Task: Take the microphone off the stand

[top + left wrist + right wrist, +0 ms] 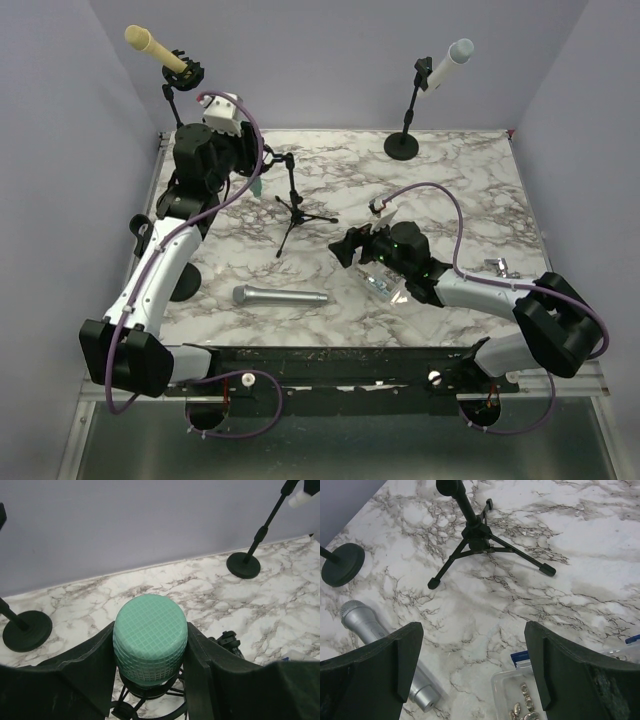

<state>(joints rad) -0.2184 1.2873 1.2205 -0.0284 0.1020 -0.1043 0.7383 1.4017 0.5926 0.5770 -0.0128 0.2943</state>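
Tabletop of marbled white fills the workspace, walled in at the back and both sides. The left arm reaches to the far-left part; the right arm lies low over mid-table, well apart from it. The left gripper has its fingers flush against both sides of the green microphone, a grasp on the mesh head by the look of it, though how firm cannot be told. The microphone stands upright in its black cradle, not yet lifted out. The right gripper hangs spread wide and empty above bare marble.

The likely trouble is a hold on the rounded head alone. It may slip, or the cradle may cling and drag its stand up or tip it. A sideways pull could also knock the tripod stand just to the right.

Room seems freest straight up. The yellow microphone crowds the back-left, with the white microphone far right. The silver microphone and clear box lie nearer.
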